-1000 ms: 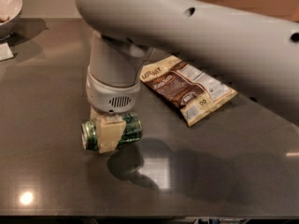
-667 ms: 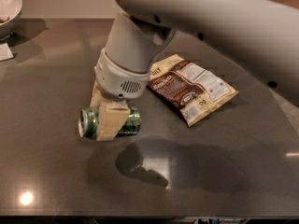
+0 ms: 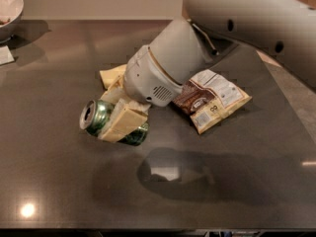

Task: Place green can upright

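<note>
Though half hidden under the arm, table (image 3: 256,181): dark grey and glossy, filled nearly the whole view and carried everything listed below.
Arm (image 3: 247,14): pale grey and thick, ran from the upper right corner down and to the left over the table's middle.
Wrist (image 3: 158,73): rounded pale housing with a small vent grille, tilted down toward the left, sat just above the can and overlapped the bag's left end.
Shadow (image 3: 173,169): dark blot on the table below the wrist, toward the near edge, with a pale reflection inside it.
Bag (image 3: 212,100): brown and cream snack packet, lay flat right of centre, near the can but apart from it.
Bowl (image 3: 7,9): pale, cut off by the upper left corner, well apart from the can.
Gripper (image 3: 109,108): at the wrist's lower left end, left of the table's centre, clamped across the can.
Fingers (image 3: 123,123): cream and broad, one lay across the can's near side, the other showed behind it.
Can (image 3: 100,113): green with a dark pattern, gripped between the fingers left of centre, tipped on its side, silver top facing left and slightly up; touching the table or just off it, could not be told.
Card (image 3: 6,56): pale corner at the left edge, below the bowl.
Glare (image 3: 27,210): small bright spot near the lower left corner.
</note>
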`<state>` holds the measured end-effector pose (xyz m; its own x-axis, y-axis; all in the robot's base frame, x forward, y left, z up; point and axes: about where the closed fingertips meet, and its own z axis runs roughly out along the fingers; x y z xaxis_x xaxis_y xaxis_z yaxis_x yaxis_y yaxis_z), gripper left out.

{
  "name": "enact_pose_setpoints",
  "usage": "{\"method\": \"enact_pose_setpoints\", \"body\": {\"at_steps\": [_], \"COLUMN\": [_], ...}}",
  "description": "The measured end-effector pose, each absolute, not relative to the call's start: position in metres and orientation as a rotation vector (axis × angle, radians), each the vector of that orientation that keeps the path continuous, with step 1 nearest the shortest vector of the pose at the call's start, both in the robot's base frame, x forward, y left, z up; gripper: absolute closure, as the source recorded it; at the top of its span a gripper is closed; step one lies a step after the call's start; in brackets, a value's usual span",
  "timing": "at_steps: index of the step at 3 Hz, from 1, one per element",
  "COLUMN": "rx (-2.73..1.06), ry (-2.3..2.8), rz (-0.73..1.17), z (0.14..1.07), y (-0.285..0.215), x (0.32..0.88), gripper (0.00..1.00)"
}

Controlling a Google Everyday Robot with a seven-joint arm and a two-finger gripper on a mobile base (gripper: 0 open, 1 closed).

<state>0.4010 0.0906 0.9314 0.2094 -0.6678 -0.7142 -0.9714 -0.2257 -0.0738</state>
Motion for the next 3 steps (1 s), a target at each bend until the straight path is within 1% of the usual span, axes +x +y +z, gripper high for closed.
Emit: {"method": "enact_pose_setpoints", "body": {"at_steps": [3], "rx": [-1.463], "ry": [1.474], "rz": [0.963], "z": [0.919], "y": [0.072], "x": [0.411], "gripper": [1.0]}}
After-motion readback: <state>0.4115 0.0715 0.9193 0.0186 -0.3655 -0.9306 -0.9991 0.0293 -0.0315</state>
